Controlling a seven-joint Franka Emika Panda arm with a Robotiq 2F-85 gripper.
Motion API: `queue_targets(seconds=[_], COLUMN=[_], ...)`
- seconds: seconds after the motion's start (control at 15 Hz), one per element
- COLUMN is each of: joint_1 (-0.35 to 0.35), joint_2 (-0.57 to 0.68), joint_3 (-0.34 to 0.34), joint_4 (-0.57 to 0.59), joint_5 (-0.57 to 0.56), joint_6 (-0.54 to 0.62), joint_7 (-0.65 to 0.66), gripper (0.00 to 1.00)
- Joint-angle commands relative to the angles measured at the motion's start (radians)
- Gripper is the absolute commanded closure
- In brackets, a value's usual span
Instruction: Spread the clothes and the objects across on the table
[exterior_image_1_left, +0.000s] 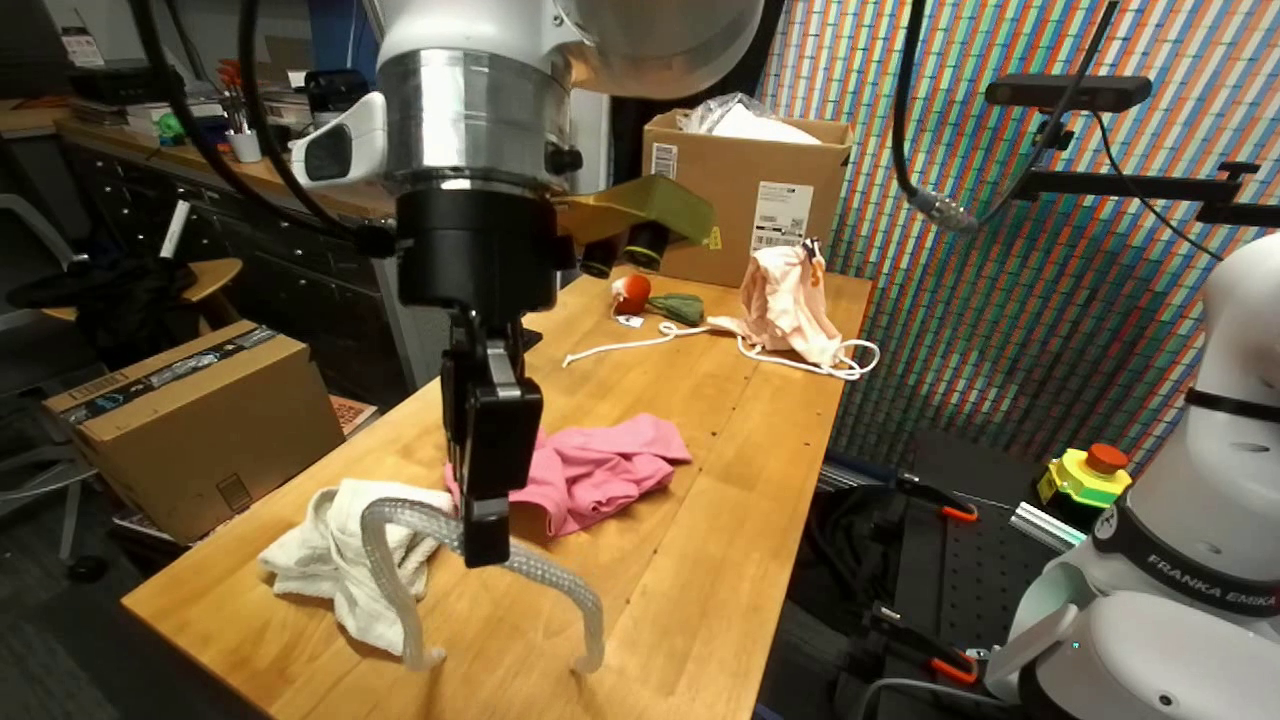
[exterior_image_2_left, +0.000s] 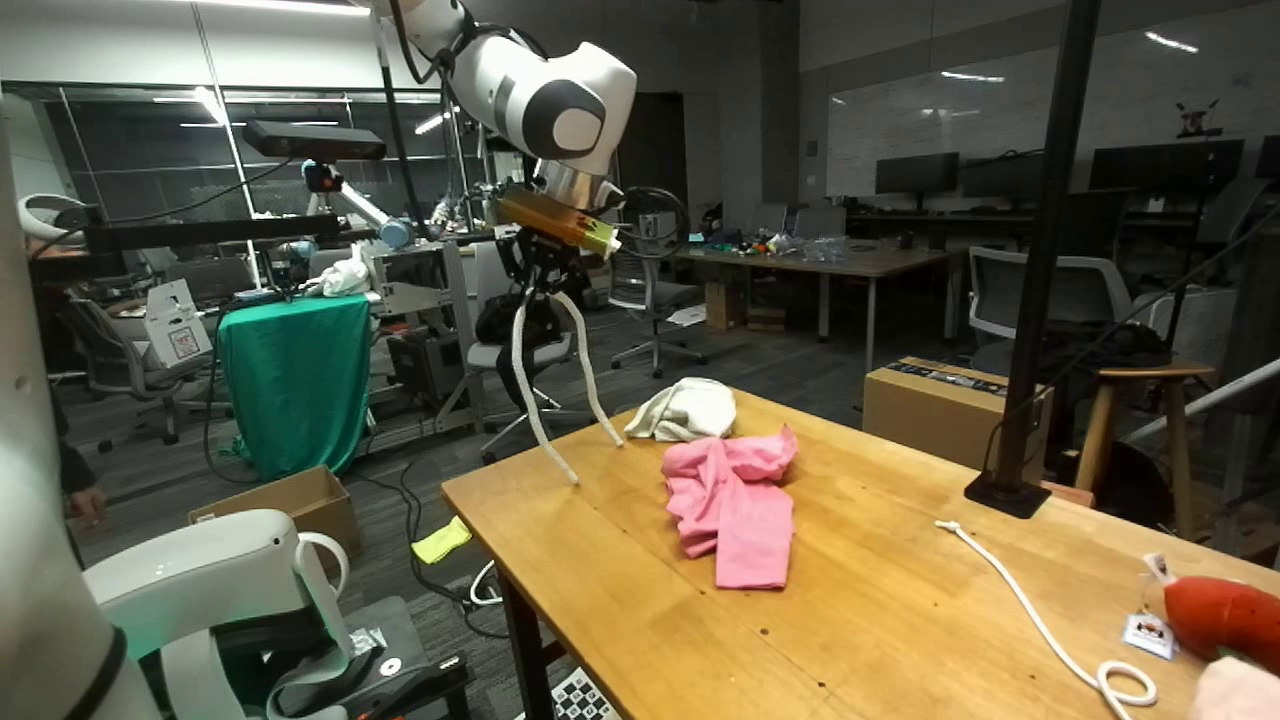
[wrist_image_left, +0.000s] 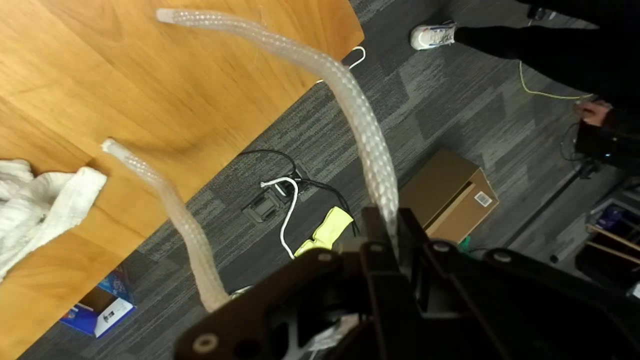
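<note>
Since the gripper (wrist_image_left: 392, 225) is clamped on the rope (wrist_image_left: 367, 130) near mid-length, both ends hang over the table (exterior_image_2_left: 870, 580), tip contact unconfirmed — presumably for spreading apart from the white cloth (exterior_image_2_left: 688, 410) and pink garment (exterior_image_2_left: 735, 490), both lying crumpled.

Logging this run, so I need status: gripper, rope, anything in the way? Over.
Gripper shut on rope. Both ends hanging down over table, contact unclear. White cloth bunched near one end, possibly in the way.
</note>
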Motion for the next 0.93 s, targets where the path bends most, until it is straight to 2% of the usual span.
queue_targets(seconds=[0.0,0.33,0.87], joint_1=[0.015,0.02,0.022], joint_2=[-0.014,0.001,0.053], joint_3=[0.014,0.014,0.001], joint_4=[0.023,0.016,-0.051], joint_5=[0.049,0.082,0.006], joint_6=[-0.01,-0.035,-0.087], joint_7=[-0.013,0.008,0.027], gripper=[0.94,0.94,0.94])
